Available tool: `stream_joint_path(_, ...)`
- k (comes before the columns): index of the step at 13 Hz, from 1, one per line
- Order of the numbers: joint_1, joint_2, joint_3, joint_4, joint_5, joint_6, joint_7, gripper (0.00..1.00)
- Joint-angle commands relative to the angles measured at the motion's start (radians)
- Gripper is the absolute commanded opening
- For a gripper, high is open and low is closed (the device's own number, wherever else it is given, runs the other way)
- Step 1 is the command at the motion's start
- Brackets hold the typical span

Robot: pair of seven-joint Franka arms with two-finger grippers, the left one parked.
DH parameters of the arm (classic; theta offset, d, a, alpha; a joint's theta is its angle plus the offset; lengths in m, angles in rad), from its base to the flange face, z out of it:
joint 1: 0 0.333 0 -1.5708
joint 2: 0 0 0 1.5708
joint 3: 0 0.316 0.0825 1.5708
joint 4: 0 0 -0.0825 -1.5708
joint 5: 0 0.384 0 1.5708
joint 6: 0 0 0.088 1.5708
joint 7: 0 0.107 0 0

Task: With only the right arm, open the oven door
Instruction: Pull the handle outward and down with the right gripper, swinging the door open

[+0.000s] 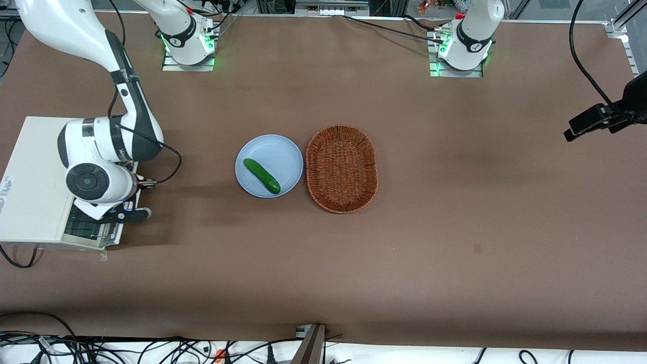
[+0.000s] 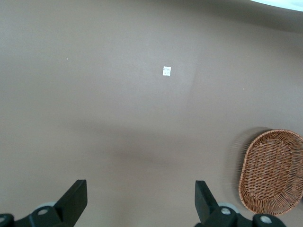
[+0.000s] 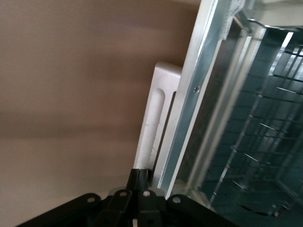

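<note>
The off-white oven (image 1: pixel 35 177) stands at the working arm's end of the table. Its oven door (image 1: pixel 86 227) is swung partly open and down, dark glass showing. The right arm (image 1: pixel 101 151) reaches over the oven, and its black gripper (image 1: pixel 132 215) is at the door's free edge. In the right wrist view the gripper (image 3: pixel 143 178) has its fingers pressed together against the door's white handle (image 3: pixel 158 109), beside the shiny metal inner frame (image 3: pixel 199 85). The wire rack (image 3: pixel 265 123) shows inside the oven. The handle is in view.
A light blue plate (image 1: pixel 283 151) with a green cucumber (image 1: pixel 261 175) sits mid-table, beside a brown wicker basket (image 1: pixel 341 168), which also shows in the left wrist view (image 2: pixel 272 171). A small white tag (image 2: pixel 166 71) lies on the brown table cover.
</note>
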Motion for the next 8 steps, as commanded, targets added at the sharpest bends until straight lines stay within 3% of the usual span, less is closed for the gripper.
stream_joint_path(1,-0.031,0.088,-0.034,0.017,-0.052,0.094,-0.005,0.00)
stream_joint_path(5,-0.035,0.150,-0.034,0.015,-0.049,0.161,-0.004,0.00)
stream_joint_path(8,-0.035,0.174,-0.034,0.015,-0.002,0.170,-0.007,0.00)
